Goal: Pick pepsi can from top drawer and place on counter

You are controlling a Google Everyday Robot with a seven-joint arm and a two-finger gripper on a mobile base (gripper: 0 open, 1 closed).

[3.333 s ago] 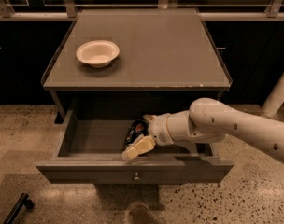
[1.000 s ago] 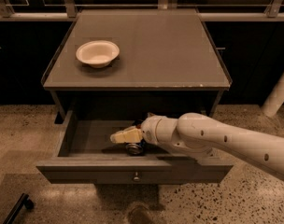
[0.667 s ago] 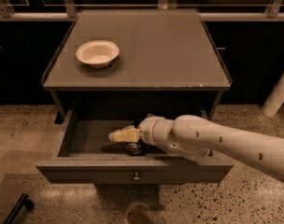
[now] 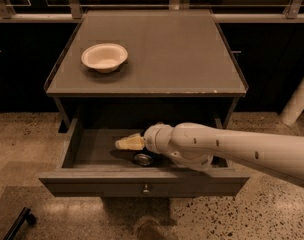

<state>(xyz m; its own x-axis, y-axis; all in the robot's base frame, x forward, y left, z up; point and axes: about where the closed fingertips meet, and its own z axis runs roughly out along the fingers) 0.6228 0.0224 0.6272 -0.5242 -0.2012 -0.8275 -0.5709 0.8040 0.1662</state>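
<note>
The top drawer (image 4: 92, 183) is pulled open below the counter (image 4: 167, 49). The pepsi can (image 4: 143, 158) lies in the drawer near its front wall, with a silver end facing me; most of its dark body is hidden under the arm. My gripper (image 4: 124, 143) reaches into the drawer from the right, pointing left, just above and to the left of the can. I cannot tell whether it touches the can.
A white bowl (image 4: 104, 57) sits on the left part of the counter. The drawer's small round knob (image 4: 145, 188) is at the front centre. A pale railing runs behind the cabinet. A speckled floor surrounds it, with a white post (image 4: 298, 101) at right.
Since 3.3 s ago my gripper has swung from in front of the can to above and left of it. Over the last second it has barely moved.
</note>
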